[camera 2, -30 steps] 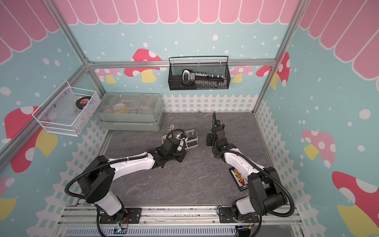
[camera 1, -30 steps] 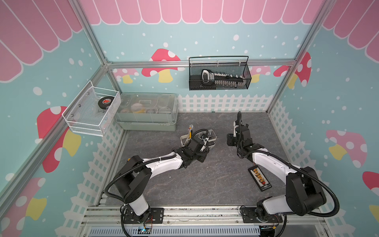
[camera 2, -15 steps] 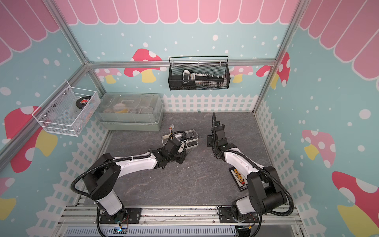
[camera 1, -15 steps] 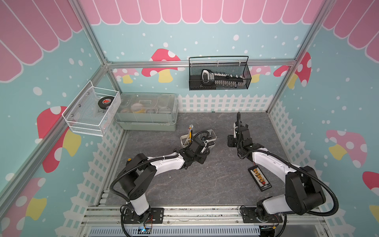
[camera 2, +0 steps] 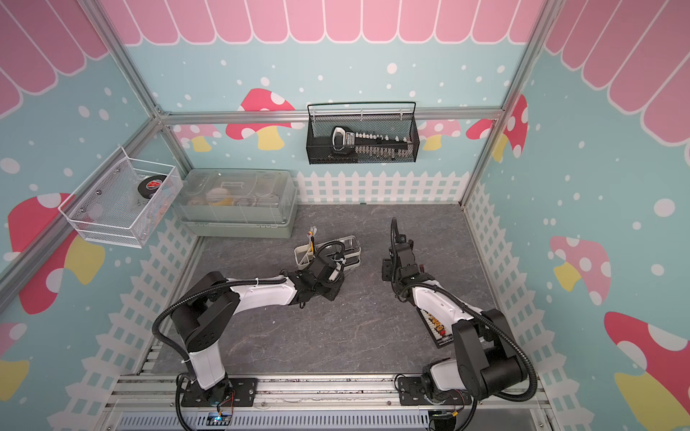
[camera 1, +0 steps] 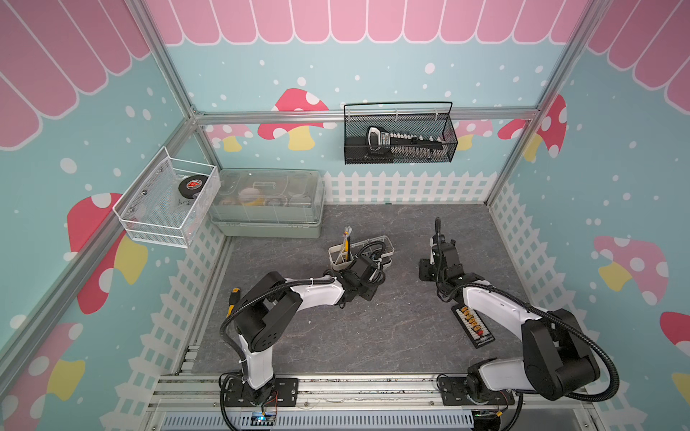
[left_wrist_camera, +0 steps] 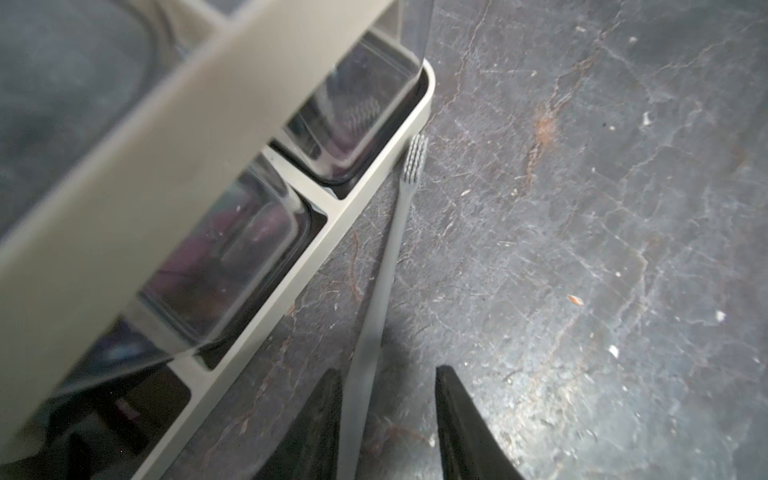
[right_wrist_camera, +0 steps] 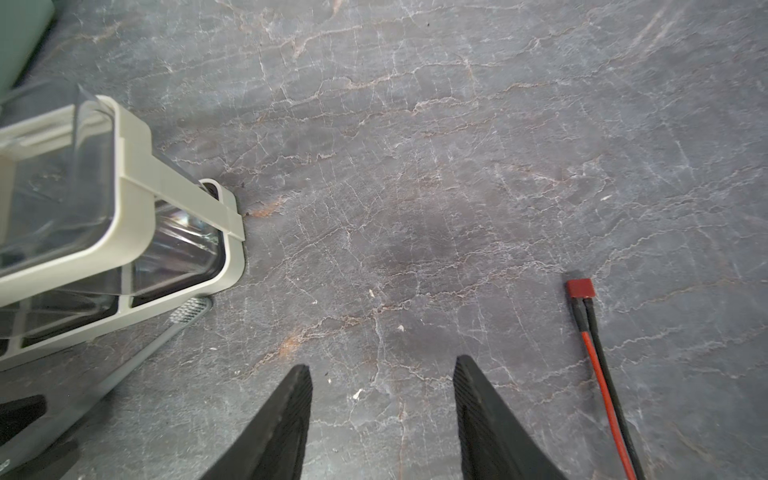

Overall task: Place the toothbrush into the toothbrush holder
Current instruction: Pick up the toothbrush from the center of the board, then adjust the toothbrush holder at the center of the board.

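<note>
So on the dark, marbled stone-look mat (left_wrist_camera: 582,208) sits the toothbrush holder (left_wrist_camera: 266,316), an off-white plastic rack with rounded corners and glossy clear cups (left_wrist_camera: 232,249). The left gripper (left_wrist_camera: 388,370) is the one that matters: its ribbed black fingers stand apart, straddling the tail of the handle, with nothing pinched yet. The right gripper (right_wrist_camera: 380,361) is also open, over bare mat and well apart, so the left arm is clearly the nearer one. The toothbrush (left_wrist_camera: 390,266) is a slim, smooth grey stick lying flat, running straight away from the left gripper nearly along the rack's long side. Its pale bristle head (left_wrist_camera: 415,160) lies just beside the rack's base rim.
</note>
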Action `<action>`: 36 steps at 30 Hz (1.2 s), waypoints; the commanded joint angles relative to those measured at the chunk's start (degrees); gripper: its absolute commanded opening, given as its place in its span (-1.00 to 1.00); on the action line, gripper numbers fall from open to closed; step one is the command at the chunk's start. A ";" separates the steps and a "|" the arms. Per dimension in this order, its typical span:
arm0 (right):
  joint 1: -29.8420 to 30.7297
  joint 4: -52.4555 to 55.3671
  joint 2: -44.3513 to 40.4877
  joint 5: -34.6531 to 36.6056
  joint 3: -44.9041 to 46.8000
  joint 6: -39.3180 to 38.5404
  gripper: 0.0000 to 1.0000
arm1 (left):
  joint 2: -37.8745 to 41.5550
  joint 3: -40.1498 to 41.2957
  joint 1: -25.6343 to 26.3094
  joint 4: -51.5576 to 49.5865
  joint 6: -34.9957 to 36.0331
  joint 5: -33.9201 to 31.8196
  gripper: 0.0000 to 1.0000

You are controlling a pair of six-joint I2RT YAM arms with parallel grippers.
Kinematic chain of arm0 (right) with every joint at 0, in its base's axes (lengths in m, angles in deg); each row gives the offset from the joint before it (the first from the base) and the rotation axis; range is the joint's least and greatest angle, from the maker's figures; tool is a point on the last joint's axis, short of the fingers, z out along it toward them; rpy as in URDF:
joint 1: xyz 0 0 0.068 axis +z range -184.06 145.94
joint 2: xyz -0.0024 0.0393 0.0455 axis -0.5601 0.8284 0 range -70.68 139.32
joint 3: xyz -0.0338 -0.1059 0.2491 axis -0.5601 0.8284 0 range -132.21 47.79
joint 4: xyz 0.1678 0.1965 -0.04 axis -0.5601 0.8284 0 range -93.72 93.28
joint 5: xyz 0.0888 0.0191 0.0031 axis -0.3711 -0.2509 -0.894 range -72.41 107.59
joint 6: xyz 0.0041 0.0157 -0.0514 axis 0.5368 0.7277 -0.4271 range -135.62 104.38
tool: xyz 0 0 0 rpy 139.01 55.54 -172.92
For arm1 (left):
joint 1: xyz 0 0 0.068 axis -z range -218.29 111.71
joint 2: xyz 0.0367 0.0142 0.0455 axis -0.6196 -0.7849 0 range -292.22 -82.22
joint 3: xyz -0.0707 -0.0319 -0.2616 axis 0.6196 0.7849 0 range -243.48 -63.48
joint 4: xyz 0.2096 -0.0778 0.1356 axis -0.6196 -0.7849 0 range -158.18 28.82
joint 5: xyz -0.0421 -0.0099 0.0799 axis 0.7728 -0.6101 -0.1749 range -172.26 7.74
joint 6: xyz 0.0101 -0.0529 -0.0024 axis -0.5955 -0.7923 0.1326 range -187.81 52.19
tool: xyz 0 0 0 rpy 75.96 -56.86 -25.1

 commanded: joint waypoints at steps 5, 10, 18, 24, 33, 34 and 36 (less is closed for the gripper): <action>-0.39 0.75 -5.07 -2.99 -0.08 2.15 0.10 | -1.38 -0.66 -0.43 -2.65 -0.58 -5.49 -0.23; -0.40 4.12 -4.45 -5.35 -3.06 1.37 0.10 | -4.36 -2.62 -1.99 -4.60 -3.30 -1.61 -0.23; -0.88 4.90 -4.92 -5.08 -3.99 1.18 0.10 | -7.11 -4.78 -2.34 -6.78 -4.75 0.76 -0.23; -1.18 5.75 -5.57 -5.38 -3.68 0.82 0.10 | -8.67 -5.85 -2.65 -7.41 -5.50 1.99 -0.23; -1.22 1.83 -7.51 -5.93 1.26 1.63 0.10 | -7.77 -5.11 -2.77 -7.87 -5.22 -0.28 -0.23; -1.27 1.86 -7.61 -6.19 1.33 1.62 0.10 | -7.91 -5.21 -2.82 -7.97 -5.31 -0.11 -0.23; -1.24 1.84 -8.18 -6.34 1.75 1.94 0.10 | -8.70 -5.81 -2.80 -8.55 -5.54 0.41 -0.23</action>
